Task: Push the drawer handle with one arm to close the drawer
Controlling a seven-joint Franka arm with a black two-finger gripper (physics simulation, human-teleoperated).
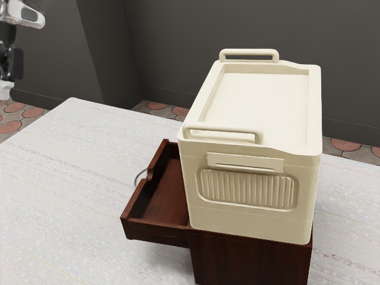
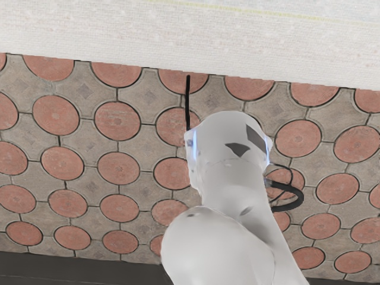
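One pincer (image 1: 14, 64) at the exterior view's left edge; whether spread or pressed together, I cannot tell. Well apart from it, toward that view's right: one open drawer (image 1: 169, 199) with one handle (image 1: 137, 176), one cabinet (image 1: 249, 261), one cream box (image 1: 261, 98) atop, with two rails (image 1: 222, 130).
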